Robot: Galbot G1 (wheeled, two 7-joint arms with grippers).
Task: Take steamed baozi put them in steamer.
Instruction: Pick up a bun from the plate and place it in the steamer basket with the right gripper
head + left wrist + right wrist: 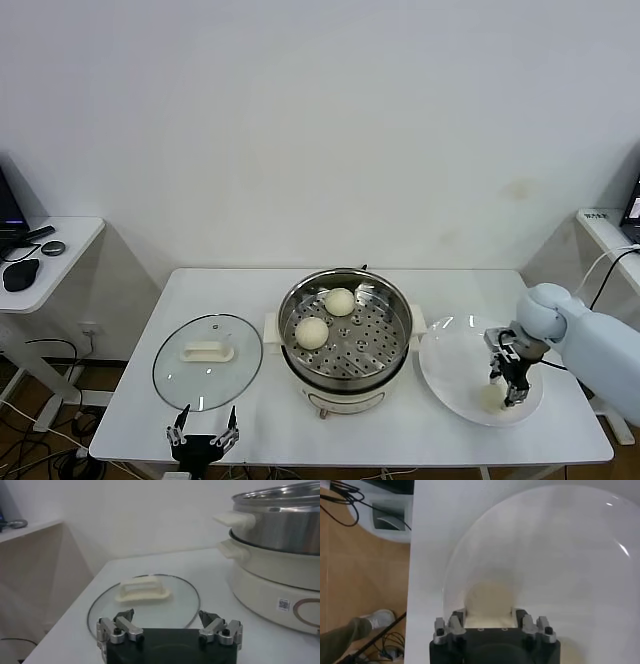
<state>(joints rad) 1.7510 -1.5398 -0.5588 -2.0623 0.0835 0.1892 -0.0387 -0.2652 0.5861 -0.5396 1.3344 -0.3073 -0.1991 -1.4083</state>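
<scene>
Baozi, smooth and cream-white: we see two (340,301) (312,333) resting apart on the perforated steel tray of the round, shiny steamer (390,296), which sits mid-desk on its white base. A third bun (489,602) lies on the flat, glossy white plate (455,366) beside the steamer, and our right gripper (509,388) hangs over it, jaws flanking its sides in the wrist view; whether they clamp it we cannot tell. Our left gripper (170,625) waits at the desk (480,285) edge near the round glass lid (240,350), jaws wide apart.
</scene>
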